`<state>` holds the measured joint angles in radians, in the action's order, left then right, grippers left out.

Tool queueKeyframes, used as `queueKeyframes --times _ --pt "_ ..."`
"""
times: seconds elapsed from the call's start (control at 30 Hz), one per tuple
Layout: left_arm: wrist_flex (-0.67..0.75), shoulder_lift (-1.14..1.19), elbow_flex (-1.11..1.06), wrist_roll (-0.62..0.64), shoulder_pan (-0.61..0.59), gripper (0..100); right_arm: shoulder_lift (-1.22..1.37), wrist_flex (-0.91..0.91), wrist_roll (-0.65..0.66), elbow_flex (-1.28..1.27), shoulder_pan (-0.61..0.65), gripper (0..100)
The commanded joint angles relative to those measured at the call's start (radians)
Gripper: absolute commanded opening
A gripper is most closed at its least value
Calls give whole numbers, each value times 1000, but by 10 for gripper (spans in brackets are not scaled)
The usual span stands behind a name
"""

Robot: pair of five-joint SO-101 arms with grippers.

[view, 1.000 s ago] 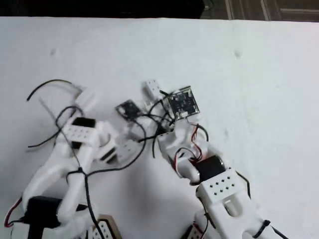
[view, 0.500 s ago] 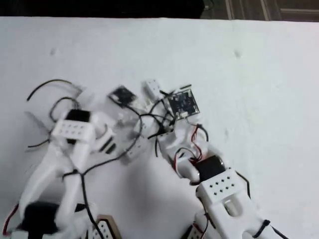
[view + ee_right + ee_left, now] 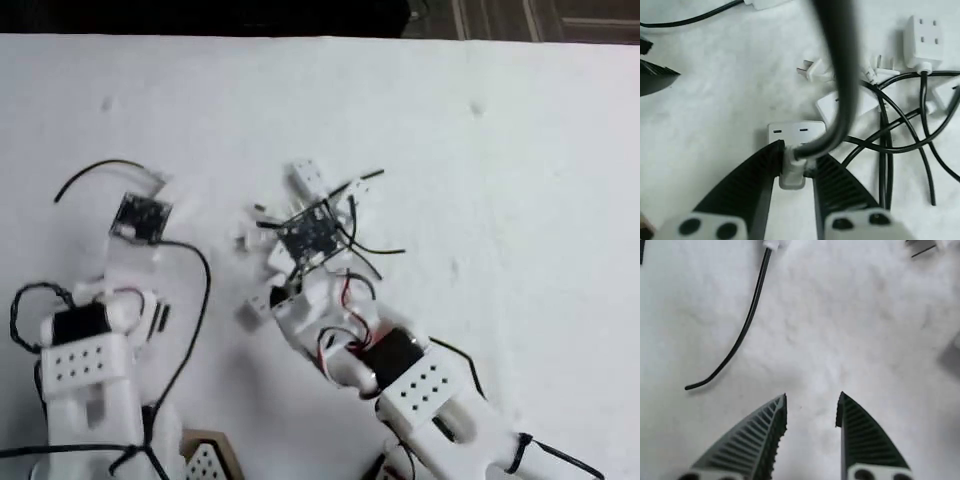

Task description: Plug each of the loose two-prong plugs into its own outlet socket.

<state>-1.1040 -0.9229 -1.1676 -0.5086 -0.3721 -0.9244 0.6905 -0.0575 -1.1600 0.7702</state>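
My right gripper (image 3: 796, 152) is shut on a white plug (image 3: 790, 175) with a black cable (image 3: 840, 60), in the cluster at the table's middle. Just past its fingertips lies a white socket face (image 3: 796, 131) with two slots. Two loose two-prong plugs (image 3: 812, 70) (image 3: 880, 67) and a white outlet block (image 3: 922, 32) lie beyond. In the high view the right arm (image 3: 400, 370) stands over this cluster, and another white outlet (image 3: 305, 178) is behind it. My left gripper (image 3: 810, 405) hangs open over bare table, near a black cable (image 3: 742, 330) that ends in a white plug (image 3: 772, 244).
Tangled black cables (image 3: 900, 135) spread beside the right gripper. The left arm (image 3: 85, 360) stands at the front left, with a looping black wire (image 3: 195, 300) trailing from it. A small wooden block (image 3: 205, 455) sits at the front edge. The white table (image 3: 500, 150) has free room at back and right.
The left arm has pulled out of the middle cluster, back toward the front left. The right arm's wrist has shifted left, and the cables around it have moved with it.
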Motion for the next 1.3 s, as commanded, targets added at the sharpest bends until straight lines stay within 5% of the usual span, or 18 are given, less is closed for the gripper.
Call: queueKeyframes --times 0.0,0.33,1.27 --pt "78 -97 -132 8 -28 175 18 -93 0 -14 58 17" --pt "63 -133 -144 8 -30 174 309 -364 83 -18 84 17" --pt "66 -137 -163 8 -30 173 472 -527 129 -12 81 17"
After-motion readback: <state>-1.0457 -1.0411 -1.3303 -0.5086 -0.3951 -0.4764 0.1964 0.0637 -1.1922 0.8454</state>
